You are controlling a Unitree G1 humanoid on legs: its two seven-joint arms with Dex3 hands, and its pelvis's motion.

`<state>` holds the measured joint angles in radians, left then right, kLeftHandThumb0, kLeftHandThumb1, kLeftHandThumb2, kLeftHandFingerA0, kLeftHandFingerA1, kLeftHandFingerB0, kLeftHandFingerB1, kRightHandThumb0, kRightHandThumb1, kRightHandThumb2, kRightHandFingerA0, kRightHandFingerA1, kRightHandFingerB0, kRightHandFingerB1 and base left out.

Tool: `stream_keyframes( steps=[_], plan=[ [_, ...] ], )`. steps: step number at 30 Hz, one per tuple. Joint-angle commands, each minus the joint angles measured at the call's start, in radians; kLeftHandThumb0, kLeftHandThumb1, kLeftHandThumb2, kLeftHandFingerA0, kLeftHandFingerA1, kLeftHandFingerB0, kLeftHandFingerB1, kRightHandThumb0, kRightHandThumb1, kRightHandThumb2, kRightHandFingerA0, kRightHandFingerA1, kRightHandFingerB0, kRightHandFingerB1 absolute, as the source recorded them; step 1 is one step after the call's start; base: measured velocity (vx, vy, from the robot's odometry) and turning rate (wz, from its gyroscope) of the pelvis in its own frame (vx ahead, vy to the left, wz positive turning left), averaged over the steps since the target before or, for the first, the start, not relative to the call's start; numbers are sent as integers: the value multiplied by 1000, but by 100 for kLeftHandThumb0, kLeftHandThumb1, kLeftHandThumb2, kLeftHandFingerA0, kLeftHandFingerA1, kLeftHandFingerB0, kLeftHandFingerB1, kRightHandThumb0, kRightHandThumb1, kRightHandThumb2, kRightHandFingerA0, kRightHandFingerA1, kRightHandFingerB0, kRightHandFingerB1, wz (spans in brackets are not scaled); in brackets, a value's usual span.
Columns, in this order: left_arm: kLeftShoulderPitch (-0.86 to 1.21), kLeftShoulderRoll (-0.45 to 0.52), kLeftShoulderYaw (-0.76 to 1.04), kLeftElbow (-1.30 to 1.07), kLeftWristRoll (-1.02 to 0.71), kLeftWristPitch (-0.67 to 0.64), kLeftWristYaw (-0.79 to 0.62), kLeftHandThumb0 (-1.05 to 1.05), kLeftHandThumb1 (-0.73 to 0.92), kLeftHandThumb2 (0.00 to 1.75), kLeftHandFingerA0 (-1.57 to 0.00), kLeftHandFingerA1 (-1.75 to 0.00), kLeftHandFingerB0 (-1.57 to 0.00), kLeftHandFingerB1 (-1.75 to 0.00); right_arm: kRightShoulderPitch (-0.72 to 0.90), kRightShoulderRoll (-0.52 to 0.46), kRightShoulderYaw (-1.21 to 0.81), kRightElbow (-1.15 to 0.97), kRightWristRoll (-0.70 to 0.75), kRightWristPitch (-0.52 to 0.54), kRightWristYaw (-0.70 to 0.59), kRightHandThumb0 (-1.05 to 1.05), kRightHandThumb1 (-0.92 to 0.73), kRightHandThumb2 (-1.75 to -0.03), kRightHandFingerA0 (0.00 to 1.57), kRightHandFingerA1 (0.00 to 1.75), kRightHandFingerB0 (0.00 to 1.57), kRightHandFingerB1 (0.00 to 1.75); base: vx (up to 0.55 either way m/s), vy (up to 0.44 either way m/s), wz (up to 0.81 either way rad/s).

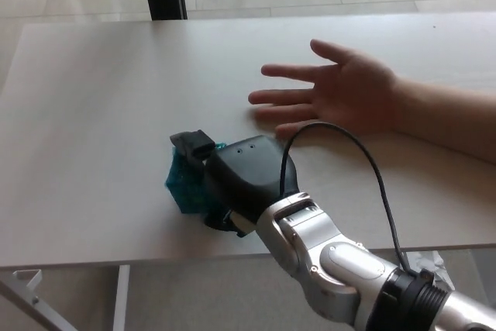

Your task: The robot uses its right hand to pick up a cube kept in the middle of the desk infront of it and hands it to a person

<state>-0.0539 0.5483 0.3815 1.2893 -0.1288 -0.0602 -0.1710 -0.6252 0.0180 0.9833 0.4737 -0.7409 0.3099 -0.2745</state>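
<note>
Now right hand (232, 180) on cube (182, 180), person's open palm (353, 94) beyond, desk (93, 114)

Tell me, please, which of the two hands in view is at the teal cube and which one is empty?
The robot's black right hand is at the teal cube, covering most of it. The person's hand lies open, palm up, on the desk, holding nothing.

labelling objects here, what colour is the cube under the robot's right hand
Teal, a blue-green. The cube shows in the head view, partly covered by the right hand.
</note>
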Motion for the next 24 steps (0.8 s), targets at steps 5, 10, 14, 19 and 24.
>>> stream_keyframes(
  steps=[5,10,14,19,24],
  plan=[
    [21,4,-18,0,17,-41,7,-58,59,58,-65,-62,-57,-42,122,-27,-55,143,-66,-136,-335,-46,-49,-59,83,165,94,83,0,0,0],
    [24,2,-15,6,13,-45,5,-59,59,58,-68,-61,-57,-42,140,-28,-94,150,-41,-210,-373,-40,-53,-61,83,164,91,88,0,0,0],
    [29,2,-18,4,13,-51,4,-59,60,58,-67,-61,-56,-43,142,-26,-128,167,-30,-260,-395,-28,-53,-73,79,172,80,128,0,0,0],
    [31,5,-25,4,15,-53,6,-60,60,58,-66,-61,-55,-42,119,-42,-198,134,-25,-316,-389,-26,-54,-74,80,172,80,126,0,0,0],
    [38,6,-31,8,22,-51,19,-59,61,58,-68,-61,-59,-43,115,-43,-265,57,-15,-313,-337,-22,-59,-86,78,170,77,131,0,0,0]
  ],
)
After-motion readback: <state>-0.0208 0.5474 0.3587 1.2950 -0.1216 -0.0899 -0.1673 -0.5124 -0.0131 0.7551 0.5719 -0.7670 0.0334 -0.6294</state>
